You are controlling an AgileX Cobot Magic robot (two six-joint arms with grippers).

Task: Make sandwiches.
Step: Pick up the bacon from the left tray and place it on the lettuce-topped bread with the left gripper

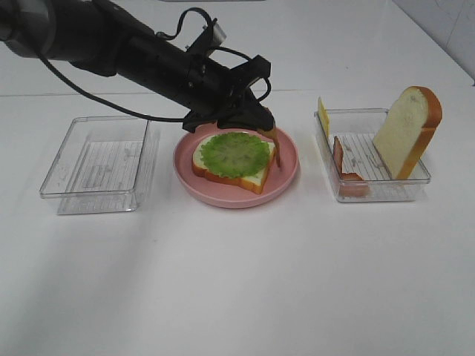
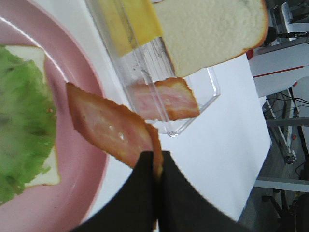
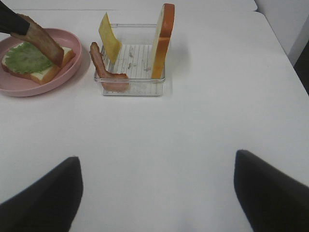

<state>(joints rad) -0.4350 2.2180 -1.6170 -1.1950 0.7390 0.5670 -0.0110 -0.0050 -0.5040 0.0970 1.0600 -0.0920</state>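
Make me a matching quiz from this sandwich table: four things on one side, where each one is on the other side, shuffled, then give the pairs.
Things:
1. lettuce
2. cheese
3. upright bread slice
4. left hand

Places:
A. propped at the food tray's end farthest from the pink plate
B. shut on a bacon strip over the plate
C. lying flat on the bottom bread slice
D. propped at that tray's end nearest the plate

Pairs: 1-C, 2-D, 3-A, 4-B.
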